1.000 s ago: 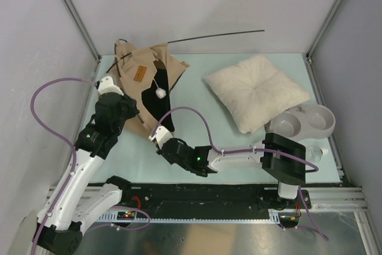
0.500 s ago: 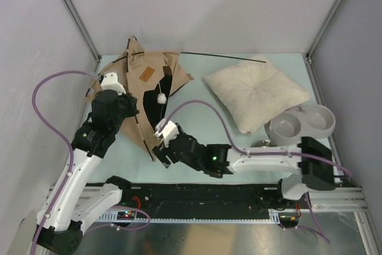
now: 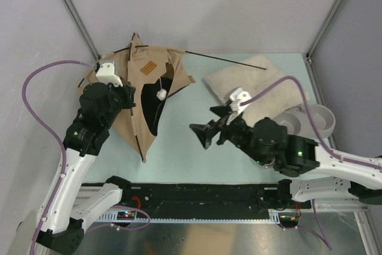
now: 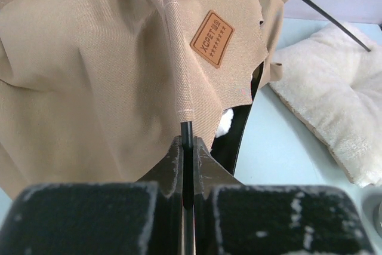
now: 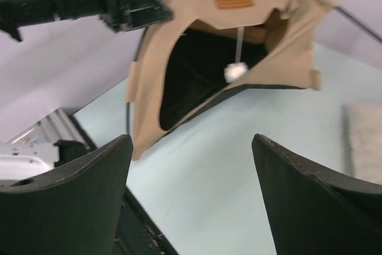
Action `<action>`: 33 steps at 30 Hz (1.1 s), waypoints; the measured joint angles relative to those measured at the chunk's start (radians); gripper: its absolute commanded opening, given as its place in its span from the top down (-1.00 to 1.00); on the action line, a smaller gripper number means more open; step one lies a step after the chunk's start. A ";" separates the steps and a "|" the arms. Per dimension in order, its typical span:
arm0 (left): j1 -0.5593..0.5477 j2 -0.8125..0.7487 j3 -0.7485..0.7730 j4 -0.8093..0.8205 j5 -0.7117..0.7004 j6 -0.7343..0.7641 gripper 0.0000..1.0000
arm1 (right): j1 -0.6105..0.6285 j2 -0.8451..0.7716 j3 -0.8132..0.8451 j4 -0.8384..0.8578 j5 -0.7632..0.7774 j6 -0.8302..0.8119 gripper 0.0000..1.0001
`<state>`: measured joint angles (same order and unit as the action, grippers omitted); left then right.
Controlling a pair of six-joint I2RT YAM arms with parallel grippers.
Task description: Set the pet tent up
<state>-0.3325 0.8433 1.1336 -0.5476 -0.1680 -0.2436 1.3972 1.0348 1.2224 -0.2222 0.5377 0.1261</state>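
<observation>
The pet tent (image 3: 128,120) stands half raised at the far left of the surface, doorway facing right. The left gripper (image 4: 187,147) has its jaws clamped on 1 thin black pole (image 4: 187,131). The right gripper (image 5: 192,141) hovers mid-surface, jaws wide apart and empty.

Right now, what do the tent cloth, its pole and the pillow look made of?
pet tent: tan woven canvas, matte; visible weave and creases.
pole: thin, smooth black rod, maybe fiberglass or metal, cannot tell which.
pillow: cream plush fleece, going by the fuzzy nap.
</observation>
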 measured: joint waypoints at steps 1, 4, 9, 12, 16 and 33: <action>0.004 0.002 0.006 0.000 0.011 0.004 1.00 | 0.000 -0.023 0.001 -0.016 0.021 -0.001 -0.74; 0.026 0.006 0.013 0.008 0.040 0.014 1.00 | -0.006 -0.086 0.002 -0.082 0.108 -0.013 -0.75; 0.090 0.008 0.015 0.025 0.096 0.017 1.00 | -0.085 -0.130 0.002 -0.188 0.185 -0.023 -0.77; 0.138 0.006 0.015 0.038 0.138 0.016 0.99 | -0.195 -0.134 0.002 -0.235 0.195 -0.028 -0.78; 0.190 -0.017 0.013 0.051 0.193 0.013 1.00 | -0.376 -0.098 0.002 -0.262 0.171 -0.045 -0.78; 0.241 -0.195 -0.164 0.264 0.367 -0.032 0.99 | -0.694 0.170 0.002 -0.151 -0.103 -0.277 -0.80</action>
<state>-0.0917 0.6483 0.9691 -0.2832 0.1993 -0.2752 0.7036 1.2045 1.2243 -0.3737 0.4343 -0.1509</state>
